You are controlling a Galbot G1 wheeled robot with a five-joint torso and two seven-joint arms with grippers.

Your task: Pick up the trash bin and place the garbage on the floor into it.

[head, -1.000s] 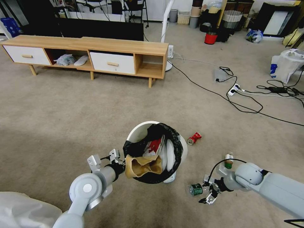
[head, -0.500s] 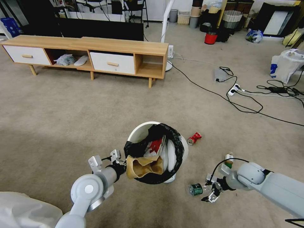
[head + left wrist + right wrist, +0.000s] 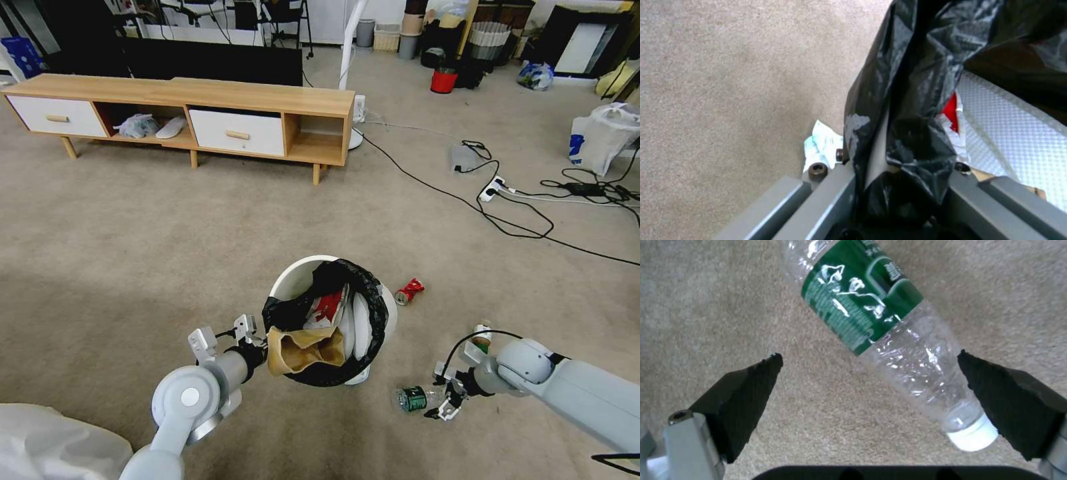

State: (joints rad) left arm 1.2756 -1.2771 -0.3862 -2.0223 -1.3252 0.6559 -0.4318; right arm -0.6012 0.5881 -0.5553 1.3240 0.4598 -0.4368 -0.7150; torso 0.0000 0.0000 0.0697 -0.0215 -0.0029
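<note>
The bottle (image 3: 415,398) lies flat on the floor (image 3: 167,253) in the lower right of the head view, its long axis running roughly left to right in the frame: the base points toward the trash bin (image 3: 331,320) and the white cap toward the right gripper (image 3: 445,404). In the right wrist view the bottle (image 3: 889,340) is clear plastic with a green label, lying on a slant, its neck and cap between the two spread black pads (image 3: 746,386); the pads stand wide apart, and the one beside the cap looks close to it, though I cannot tell whether it touches.

The floor is plain beige carpet. A crushed red can (image 3: 408,291) lies just right of the bin, and another small bottle, green at its lower end, lies beside the right arm. A long wooden cabinet (image 3: 193,113) with white drawers stands in the upper left, black cables (image 3: 507,220) trail across the upper right, and a white plastic bag (image 3: 603,137) rests at the right edge.

The trash bin, centre bottom of the head view, is tipped toward the camera. The left gripper (image 3: 257,347) clamps its left rim, the fingers (image 3: 835,200) closed on the white wall and the black liner (image 3: 916,100) in the left wrist view. Inside lie a brown paper carton (image 3: 303,348), a red-and-white wrapper (image 3: 325,307) and white material.
</note>
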